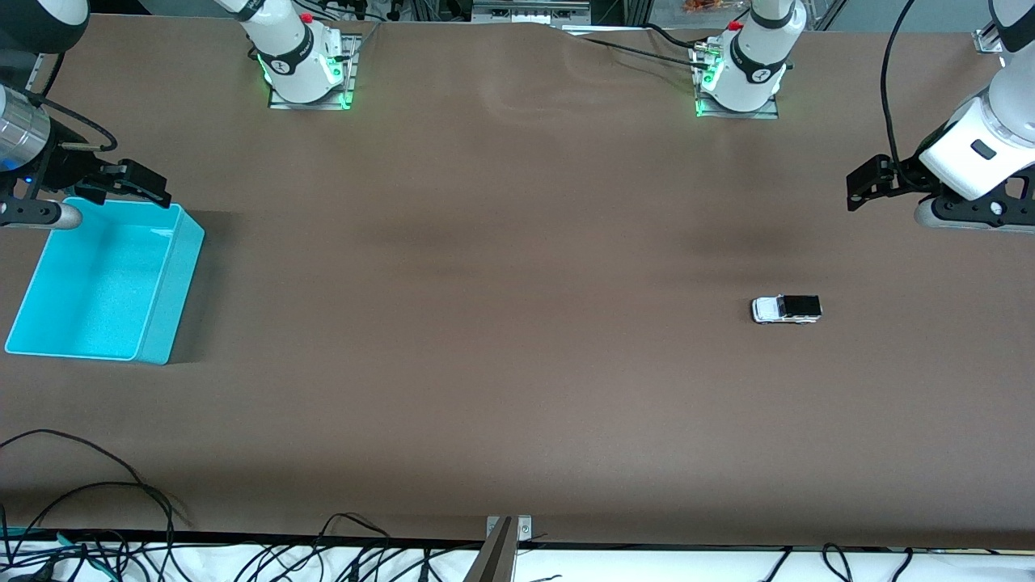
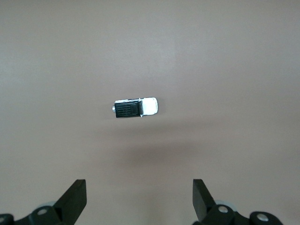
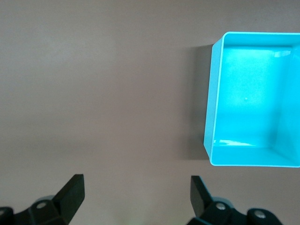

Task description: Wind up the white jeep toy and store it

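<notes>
left gripper [image 2: 139, 199], wide open and empty, hangs at three o'clock; it should straddle the white jeep toy [image 1: 786, 309] squarely. right gripper [image 3: 137, 197], open, empty, waits beside the turquoise bin [image 1: 154, 339].

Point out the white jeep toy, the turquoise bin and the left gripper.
white jeep toy [image 1: 786, 309], front view, body middle.
turquoise bin [image 1: 155, 323], front view, outer wall.
left gripper [image 2: 139, 201], left wrist view, between open fingertips.

A robotics lab: bolted arm bases [image 1: 303, 61], loose cables [image 1: 89, 517].
</notes>
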